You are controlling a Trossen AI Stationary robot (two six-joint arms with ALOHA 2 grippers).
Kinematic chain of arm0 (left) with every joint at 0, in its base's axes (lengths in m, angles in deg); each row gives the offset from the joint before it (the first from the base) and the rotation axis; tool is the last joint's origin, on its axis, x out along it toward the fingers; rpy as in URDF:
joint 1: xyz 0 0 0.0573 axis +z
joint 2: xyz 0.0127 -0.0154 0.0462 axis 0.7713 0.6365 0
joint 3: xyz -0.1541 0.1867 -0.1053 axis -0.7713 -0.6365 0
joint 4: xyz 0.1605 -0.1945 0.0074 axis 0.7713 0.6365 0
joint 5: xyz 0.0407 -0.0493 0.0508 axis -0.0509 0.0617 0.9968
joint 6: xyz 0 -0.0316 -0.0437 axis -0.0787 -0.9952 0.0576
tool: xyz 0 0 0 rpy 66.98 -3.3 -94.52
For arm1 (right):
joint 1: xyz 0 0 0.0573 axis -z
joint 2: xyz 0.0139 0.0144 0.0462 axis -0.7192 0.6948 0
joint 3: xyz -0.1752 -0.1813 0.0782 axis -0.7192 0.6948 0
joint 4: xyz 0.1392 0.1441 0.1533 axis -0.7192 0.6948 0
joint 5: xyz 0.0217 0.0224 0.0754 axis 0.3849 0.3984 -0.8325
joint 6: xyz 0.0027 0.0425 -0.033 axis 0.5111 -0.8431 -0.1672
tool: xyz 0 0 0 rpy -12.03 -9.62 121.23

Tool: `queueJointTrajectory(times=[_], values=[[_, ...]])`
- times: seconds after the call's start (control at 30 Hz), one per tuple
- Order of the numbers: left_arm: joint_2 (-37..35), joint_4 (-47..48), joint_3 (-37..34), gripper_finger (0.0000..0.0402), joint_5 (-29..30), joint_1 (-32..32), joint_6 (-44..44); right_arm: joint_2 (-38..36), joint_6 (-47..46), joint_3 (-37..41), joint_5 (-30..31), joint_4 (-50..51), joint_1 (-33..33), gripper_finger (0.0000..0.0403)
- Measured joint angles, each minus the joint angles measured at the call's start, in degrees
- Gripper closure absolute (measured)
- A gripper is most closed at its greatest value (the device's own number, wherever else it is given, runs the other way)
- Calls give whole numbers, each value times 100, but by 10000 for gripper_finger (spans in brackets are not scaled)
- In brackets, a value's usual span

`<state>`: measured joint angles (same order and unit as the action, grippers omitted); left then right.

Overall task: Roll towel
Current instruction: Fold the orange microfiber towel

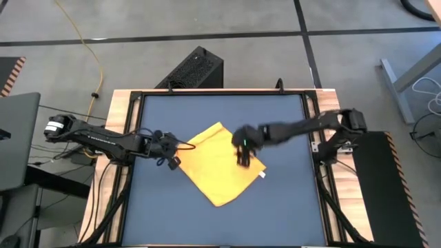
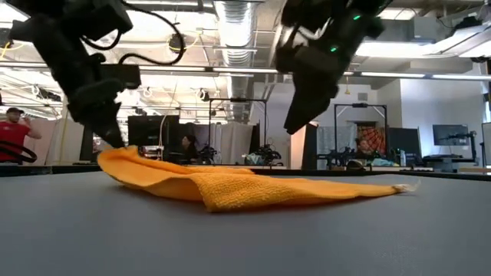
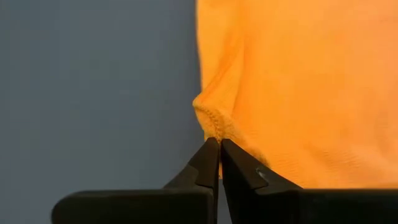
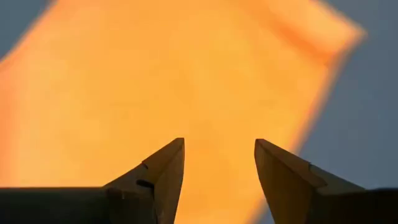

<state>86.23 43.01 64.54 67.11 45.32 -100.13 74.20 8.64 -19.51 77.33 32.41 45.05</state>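
I have the left gripper [image 3: 219,144] clenched on the towel [image 1: 222,164] at its nine o'clock corner; the cloth lies mid-worktop [image 1: 289,213]. My right gripper [image 4: 217,163] hangs released above its three o'clock half. That pinch looks thin to me: pull too fast and the hem may slip free, or the towel drags instead of rolling.

Light: bright, even; ceiling fixtures [image 2: 244,19] glare in the low view.
Blur: towel [image 4: 155,81] soft (right wrist view).
Shadows: faint.
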Motion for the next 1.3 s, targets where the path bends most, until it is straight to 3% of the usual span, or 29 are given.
queueJointTrajectory(times=[0.2, 0.43, 0.6, 0.8, 1.07, 1.17, 1.3], values=[[-2, 597, 0, 368, -258, 0, -14, 62, -939, 557, 1167, -745, -1402, 191], [-2, 589, 2, 318, -608, -2, 318, 297, -1762, 1181, 1769, -2660, -2282, 207], [-4, 995, 271, 304, -222, 0, 166, 804, -2290, 1405, 2096, -2833, -2373, 221], [-4, 2464, 913, 312, 352, 0, -265, 1299, -2580, 1391, 2143, -2939, -2377, 237], [-4, 3036, 1316, 327, 476, 0, -395, 1449, -2578, 1386, 2153, -2914, -2376, 247], [-4, 1990, 1285, 335, 573, -47, -166, 1452, -2531, 1388, 2138, -2903, -2373, 248], [315, -1343, 824, 356, -116, -226, 1346, 1458, -2533, 1390, 2164, -2901, -2360, 248]])
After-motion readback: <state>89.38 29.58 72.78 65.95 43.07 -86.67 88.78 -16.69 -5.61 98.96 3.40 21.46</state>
